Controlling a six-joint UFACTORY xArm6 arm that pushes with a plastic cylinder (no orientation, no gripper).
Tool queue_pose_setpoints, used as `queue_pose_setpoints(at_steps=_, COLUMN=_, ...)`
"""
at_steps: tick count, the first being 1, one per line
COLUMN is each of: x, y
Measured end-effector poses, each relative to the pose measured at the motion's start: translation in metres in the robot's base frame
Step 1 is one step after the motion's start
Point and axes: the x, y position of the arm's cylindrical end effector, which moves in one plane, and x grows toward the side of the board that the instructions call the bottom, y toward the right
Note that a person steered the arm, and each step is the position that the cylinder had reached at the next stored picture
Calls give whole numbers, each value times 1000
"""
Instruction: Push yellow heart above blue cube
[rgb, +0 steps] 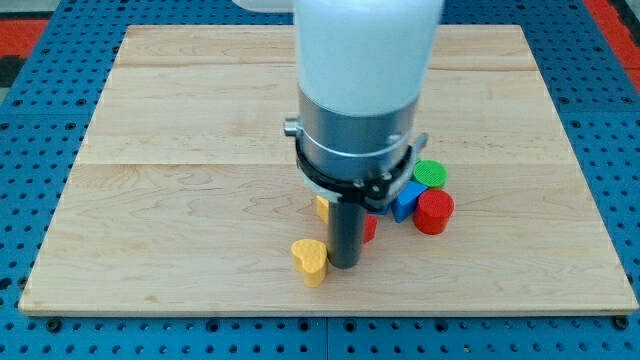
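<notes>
My tip (344, 264) touching small yellow heart-shaped block (310, 260) on its right, near board's bottom edge. Blue cube block (405, 200) up-right (half hidden behind arm). No jaws, bare rod. Heart still needs pushing up.

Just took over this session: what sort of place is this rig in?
Likely a lab bench: a wooden board lying on blue perforated panels, small coloured blocks like the yellow heart, my tip beside it.
</notes>
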Motion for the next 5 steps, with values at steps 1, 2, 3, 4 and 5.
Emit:
queue_pose_setpoints(at_steps=1, x=-3, y=-1)
queue_pose_setpoints(at_steps=2, x=13, y=6)
queue_pose_setpoints(at_steps=3, x=46, y=35)
queue_pose_setpoints(at_steps=4, x=46, y=-11)
queue_pose_setpoints(at_steps=5, x=3, y=-45)
